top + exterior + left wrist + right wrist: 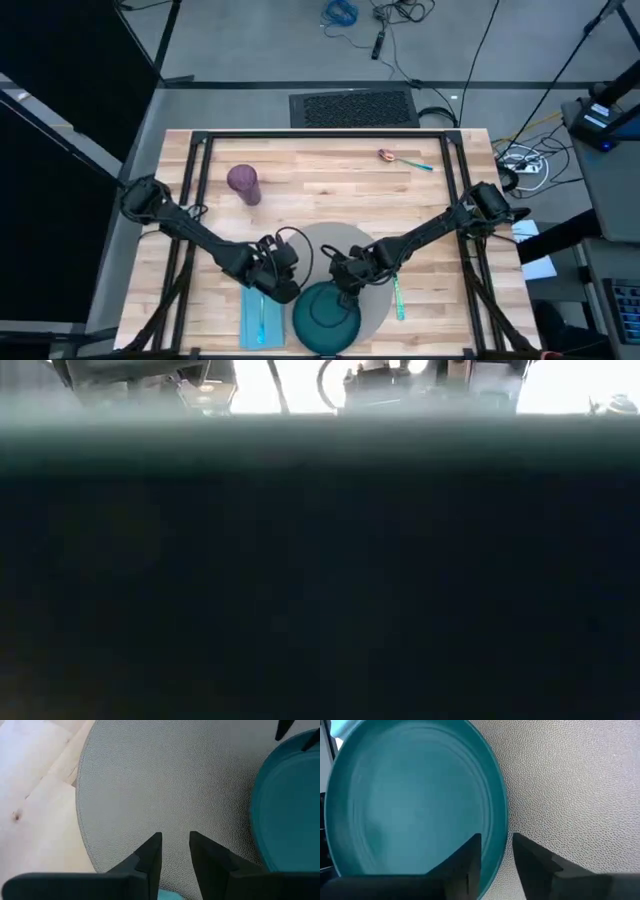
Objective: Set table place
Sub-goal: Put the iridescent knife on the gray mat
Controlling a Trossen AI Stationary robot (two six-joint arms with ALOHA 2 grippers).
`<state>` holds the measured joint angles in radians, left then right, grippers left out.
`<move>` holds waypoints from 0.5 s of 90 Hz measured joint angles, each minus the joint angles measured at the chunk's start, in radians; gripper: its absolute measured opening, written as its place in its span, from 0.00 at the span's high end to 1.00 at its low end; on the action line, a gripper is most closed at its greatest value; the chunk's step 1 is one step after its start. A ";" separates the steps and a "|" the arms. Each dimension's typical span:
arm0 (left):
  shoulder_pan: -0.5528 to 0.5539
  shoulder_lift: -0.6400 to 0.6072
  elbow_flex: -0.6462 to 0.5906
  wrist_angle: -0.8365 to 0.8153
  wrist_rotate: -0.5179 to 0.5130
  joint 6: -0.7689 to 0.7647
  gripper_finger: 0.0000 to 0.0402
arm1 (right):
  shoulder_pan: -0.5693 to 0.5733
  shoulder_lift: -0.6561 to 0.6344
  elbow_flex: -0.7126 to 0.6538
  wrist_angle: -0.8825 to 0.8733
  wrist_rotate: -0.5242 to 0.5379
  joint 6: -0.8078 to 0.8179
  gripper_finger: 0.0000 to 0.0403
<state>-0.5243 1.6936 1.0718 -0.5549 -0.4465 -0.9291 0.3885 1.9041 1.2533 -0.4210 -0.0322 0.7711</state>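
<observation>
The table point(320, 175) is pale matt wood planks on a black metal frame, the grey placemat point(165, 780) has a fine pebbled, matt grain, the teal plate point(410, 800) looks smooth and glossy, and the napkin point(258, 318) looks like soft blue cloth.

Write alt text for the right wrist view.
A dark teal plate lies on a textured grey placemat, filling most of the frame. The right gripper sits at the plate's rim, one dark finger over the plate and the other over the mat, a narrow gap between them.
</observation>
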 joint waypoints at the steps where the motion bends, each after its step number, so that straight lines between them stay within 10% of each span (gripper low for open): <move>1: 0.000 0.000 0.000 0.000 0.000 0.000 0.79 | -0.001 0.000 0.000 0.000 0.000 -0.002 0.72; 45: -0.008 0.000 0.000 -0.003 -0.003 0.000 0.79 | 0.015 -0.211 -0.012 -0.406 0.140 0.028 0.70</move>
<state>-0.5325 1.6936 1.0718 -0.5576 -0.4496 -0.9287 0.4035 1.6929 1.2410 -0.8268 0.1080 0.7993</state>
